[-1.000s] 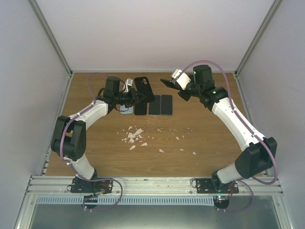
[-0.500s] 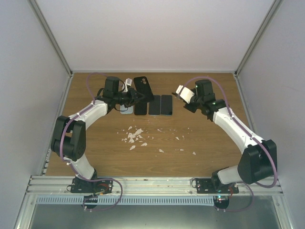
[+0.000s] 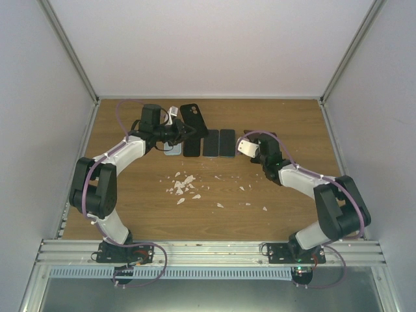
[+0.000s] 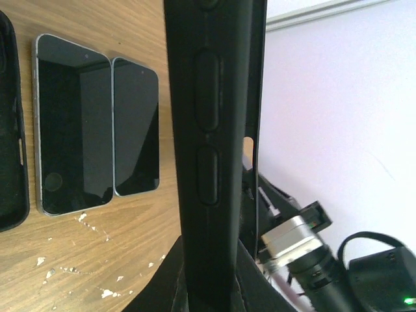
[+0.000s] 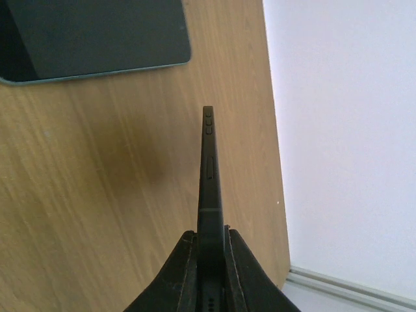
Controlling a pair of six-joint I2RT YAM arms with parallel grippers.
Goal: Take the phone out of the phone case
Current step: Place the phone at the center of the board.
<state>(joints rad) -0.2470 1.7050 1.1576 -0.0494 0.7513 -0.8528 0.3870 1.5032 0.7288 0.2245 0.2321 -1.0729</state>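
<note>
- wooden surface (image 3: pixel 130 195), flat row of phones (image 3: pixel 211 143) at the far side
- black phone case (image 4: pixel 211 130) raised far left, left pincer (image 3: pixel 182 132) clamped on it
- probably the phone (image 5: pixel 208 169), edge-on in the closed right pincer (image 5: pixel 210 242), right of that row

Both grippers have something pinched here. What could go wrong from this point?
1. The right gripper pinches the phone by one end, on edge above the table. It could pivot or slip on set-down.
2. The nearest lying phone is close, so the held one might knock it.
3. The left gripper holds the black case raised beside the row, and a slip could drop it there.
</note>
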